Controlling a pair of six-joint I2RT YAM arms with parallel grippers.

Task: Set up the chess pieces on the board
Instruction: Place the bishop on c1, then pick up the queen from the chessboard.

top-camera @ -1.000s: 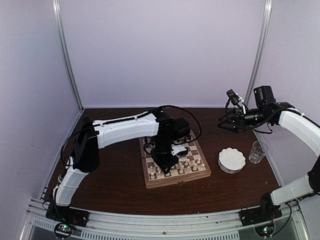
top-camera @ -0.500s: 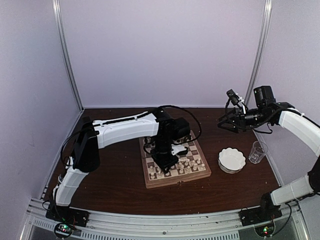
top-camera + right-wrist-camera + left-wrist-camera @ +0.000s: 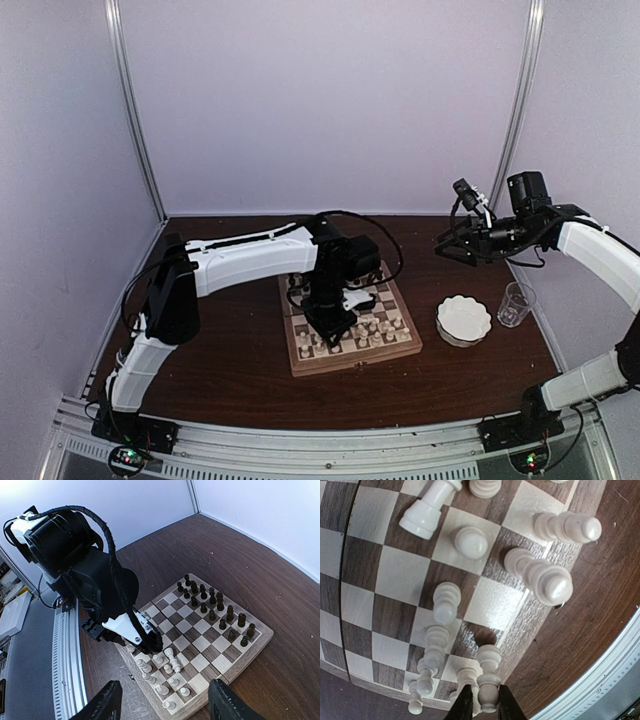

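Left claw (image 3: 486, 707), narrow around a cream-white piece (image 3: 489, 677) on the board's (image 3: 395, 575) edge row, lower centre, grip unclear, risks toppling neighbouring pieces (image 3: 427, 665) if it snags withdrawing; right claw (image 3: 452, 247) gapes wide, empty.

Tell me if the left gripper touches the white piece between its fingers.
Cannot tell. In the left wrist view the left gripper flanks the white piece at the frame's bottom edge; neither contact nor gap shows.
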